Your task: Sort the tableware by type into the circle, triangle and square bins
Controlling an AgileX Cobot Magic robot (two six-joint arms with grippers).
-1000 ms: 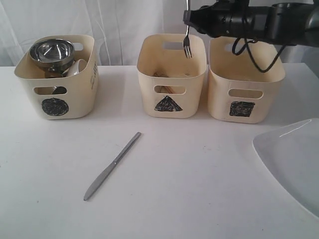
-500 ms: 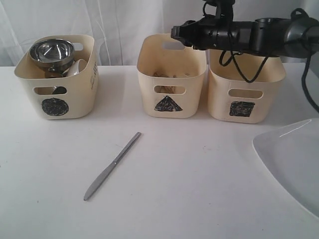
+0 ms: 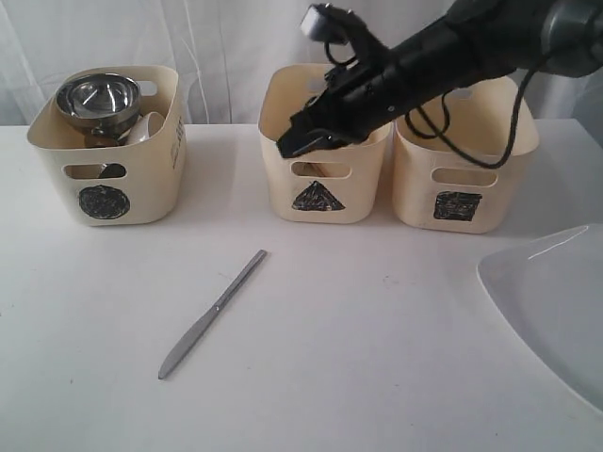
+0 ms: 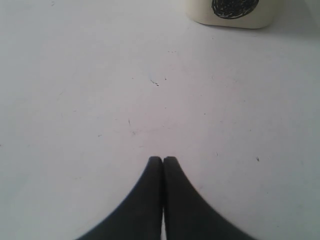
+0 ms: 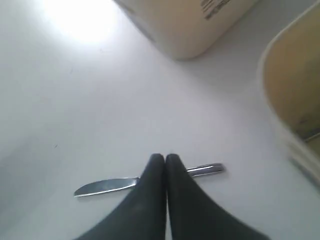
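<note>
A steel knife [image 3: 213, 314] lies slantwise on the white table, in front of the bins. My right gripper [image 3: 287, 147] is shut and empty, hanging over the front left rim of the triangle bin [image 3: 325, 198]. In the right wrist view the shut fingertips [image 5: 165, 158] sit above the knife [image 5: 102, 186], apart from it. The circle bin [image 3: 104, 179] holds a steel bowl [image 3: 94, 94] and a small white bowl [image 3: 147, 127]. A large white plate [image 3: 556, 301] lies at the right edge. My left gripper [image 4: 163, 159] is shut over bare table.
The square bin [image 3: 462, 184] stands right of the triangle bin, partly behind my right arm. The circle bin's foot [image 4: 232, 12] shows in the left wrist view. A white curtain hangs behind the bins.
A second ago the right gripper held a fork over the triangle bin. The fork is gone from the jaws, which have shut again. The arm has swung down and left.
</note>
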